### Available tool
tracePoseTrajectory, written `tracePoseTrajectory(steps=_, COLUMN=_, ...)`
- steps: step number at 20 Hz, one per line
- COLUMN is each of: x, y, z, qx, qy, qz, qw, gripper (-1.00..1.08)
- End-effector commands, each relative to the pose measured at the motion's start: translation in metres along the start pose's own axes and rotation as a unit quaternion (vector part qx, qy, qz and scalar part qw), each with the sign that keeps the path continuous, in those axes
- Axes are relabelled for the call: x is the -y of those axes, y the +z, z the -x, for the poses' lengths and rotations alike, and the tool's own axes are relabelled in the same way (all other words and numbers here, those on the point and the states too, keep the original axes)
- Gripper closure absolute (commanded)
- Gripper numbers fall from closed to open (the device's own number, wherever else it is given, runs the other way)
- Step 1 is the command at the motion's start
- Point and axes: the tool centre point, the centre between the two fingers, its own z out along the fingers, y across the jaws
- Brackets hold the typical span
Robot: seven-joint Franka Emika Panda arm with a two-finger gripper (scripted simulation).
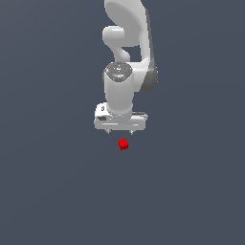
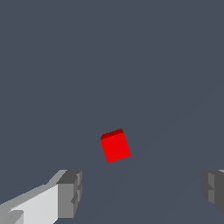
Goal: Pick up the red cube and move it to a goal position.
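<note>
The red cube (image 1: 123,144) sits apart from the tool (image 1: 120,130), seemingly below it

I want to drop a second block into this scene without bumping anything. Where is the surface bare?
Nearly everywhere. The grey surface is bare on all sides of the red cube. The only crowded spot is at the cube, where the open gripper hangs close by and the arm rises behind.

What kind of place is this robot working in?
Probably a bare simulated test scene: a flat, featureless grey-blue ground, a plain red cube, and a white gripper with its fingers spread, with no furniture.
</note>
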Motion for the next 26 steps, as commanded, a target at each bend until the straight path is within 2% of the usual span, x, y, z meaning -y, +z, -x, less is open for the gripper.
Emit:
tracePoseTrajectory(steps=1, x=0.0, y=0.0, z=0.0, qx=0.0, qy=0.0, qz=0.0, qw=1.0, gripper=-0.92)
tracePoseTrajectory(steps=9, x=0.003, y=0.021, z=0.002, qx=0.0, qy=-0.024, qz=-0.001, qw=0.9997, gripper=-0.92)
tracePoseTrajectory(steps=20, x=0.012, y=0.104, z=0.01, qx=-0.002, qy=-0.12, qz=-0.002, qw=0.9928, gripper=-0.92)
tracePoseTrajectory(steps=26, x=0.014, y=0.13, z=0.012, qx=-0.002, qy=-0.149, qz=-0.002, qw=0.9888, gripper=-0.92)
